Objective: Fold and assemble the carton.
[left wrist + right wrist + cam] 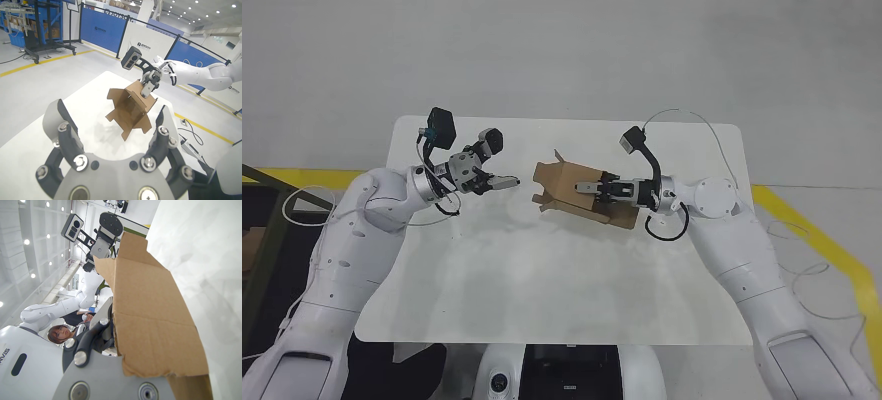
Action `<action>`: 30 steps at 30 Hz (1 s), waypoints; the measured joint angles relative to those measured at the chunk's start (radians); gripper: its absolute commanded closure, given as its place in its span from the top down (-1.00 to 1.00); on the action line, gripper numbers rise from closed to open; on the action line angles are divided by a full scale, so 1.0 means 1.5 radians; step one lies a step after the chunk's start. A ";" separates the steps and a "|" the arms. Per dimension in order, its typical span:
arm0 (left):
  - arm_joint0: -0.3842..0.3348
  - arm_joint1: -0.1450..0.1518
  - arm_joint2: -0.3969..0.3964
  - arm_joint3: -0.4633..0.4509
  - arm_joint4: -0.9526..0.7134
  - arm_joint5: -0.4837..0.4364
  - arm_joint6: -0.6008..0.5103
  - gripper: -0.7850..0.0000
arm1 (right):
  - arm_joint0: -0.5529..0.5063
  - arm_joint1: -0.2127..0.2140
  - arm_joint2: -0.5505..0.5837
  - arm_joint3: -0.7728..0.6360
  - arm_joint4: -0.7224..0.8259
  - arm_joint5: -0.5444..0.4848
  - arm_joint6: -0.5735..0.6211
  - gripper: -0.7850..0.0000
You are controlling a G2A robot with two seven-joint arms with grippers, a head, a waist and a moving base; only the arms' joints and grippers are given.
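The brown cardboard carton [564,182] sits above the far middle of the white table [542,290], opened into a rectangular tube with its end flaps splayed outward. The right gripper [585,187] is clamped on one wall of the carton near its edge, with one finger lying flat on the outer face. In the left wrist view the carton appears raised off the tabletop, with a faint shadow beneath it, and its open end faces the left arm. The left gripper [498,162] hangs over the table near that open end, not touching the cardboard. Its fingers [60,113] are spread wide apart with nothing between them. The two grippers face each other across the carton.
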 measured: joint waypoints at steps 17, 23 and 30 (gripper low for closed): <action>0.021 0.019 0.009 -0.035 0.373 -0.012 0.191 1.00 | -0.060 0.044 0.088 -0.081 -0.036 -0.004 0.090 -1.00; 0.000 0.040 0.077 -0.003 0.566 -0.012 0.368 1.00 | -0.046 0.046 0.075 -0.074 -0.030 -0.012 0.123 -1.00; -0.046 0.055 0.164 0.037 0.742 -0.012 0.585 1.00 | -0.014 0.045 0.051 -0.053 -0.010 -0.020 0.146 -1.00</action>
